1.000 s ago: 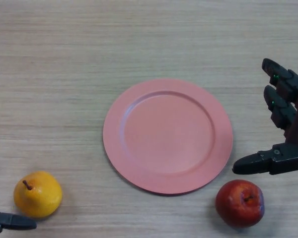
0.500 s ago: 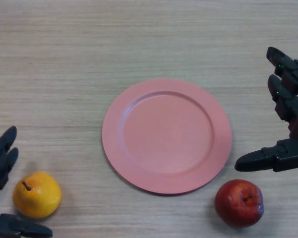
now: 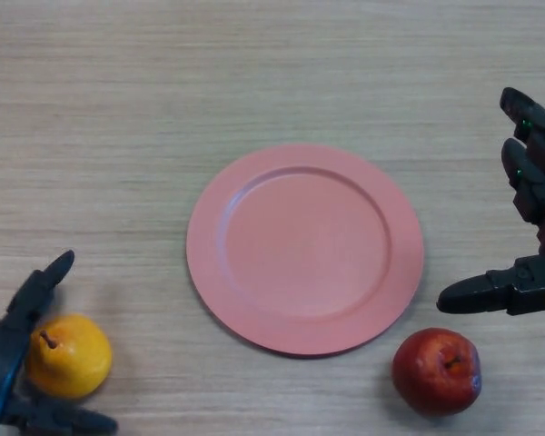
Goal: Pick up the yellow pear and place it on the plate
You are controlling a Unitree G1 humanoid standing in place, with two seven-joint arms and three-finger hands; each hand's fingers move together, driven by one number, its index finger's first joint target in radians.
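Left hand spread around the yellow pear, plate bare in the middle of the table.

I see my left hand (image 3: pixel 14 350) at the lower left corner, fingers straight above the yellow pear (image 3: pixel 70 355) and thumb reaching under it, bracketing the fruit without closing on it. The pear sits upright on the wooden table (image 3: pixel 272 82), stem up, well apart from the pink plate (image 3: pixel 304 248) to its right. My right hand (image 3: pixel 527 227) hovers at the right edge, fingers and thumb spread wide, holding nothing, just above a red apple (image 3: pixel 436 371) that lies near the plate's lower right rim.
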